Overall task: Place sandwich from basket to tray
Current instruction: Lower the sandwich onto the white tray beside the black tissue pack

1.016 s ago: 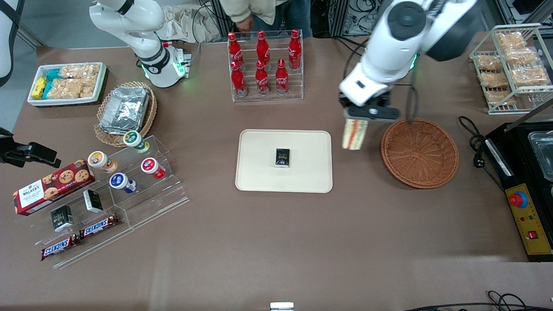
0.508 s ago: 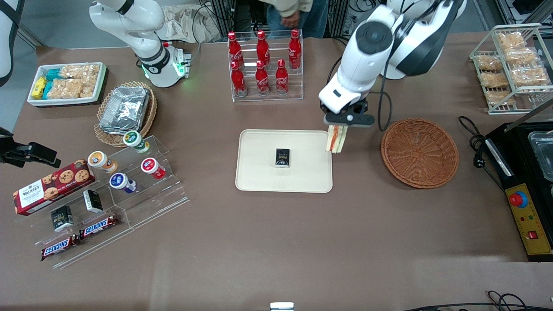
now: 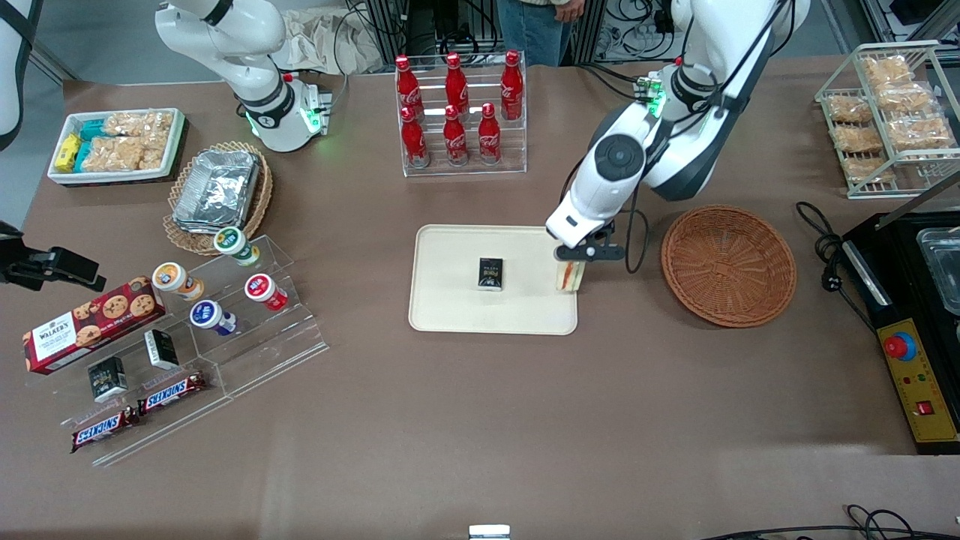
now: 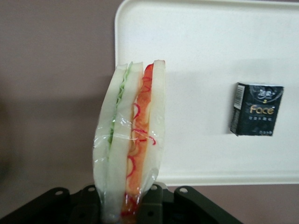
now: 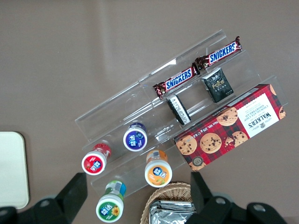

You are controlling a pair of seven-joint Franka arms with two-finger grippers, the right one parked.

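Observation:
My left gripper (image 3: 571, 264) is shut on the sandwich (image 3: 568, 277), a wrapped wedge of white bread with orange-pink and green filling. It hangs just above the tray (image 3: 457, 307), at the tray edge nearest the basket. In the left wrist view the sandwich (image 4: 131, 140) stands between the fingers (image 4: 161, 205), over the tray's rim (image 4: 140, 56). The round reddish-brown basket (image 3: 727, 265) lies beside the tray, toward the working arm's end, and holds nothing.
A small black box (image 3: 490, 273) lies on the middle of the tray, also in the left wrist view (image 4: 256, 109). A rack of red cola bottles (image 3: 459, 112) stands farther from the front camera. A black appliance (image 3: 911, 315) sits at the working arm's end.
My gripper carried the sandwich from beside the basket toward the tray and lowered it, now over the tray's edge.

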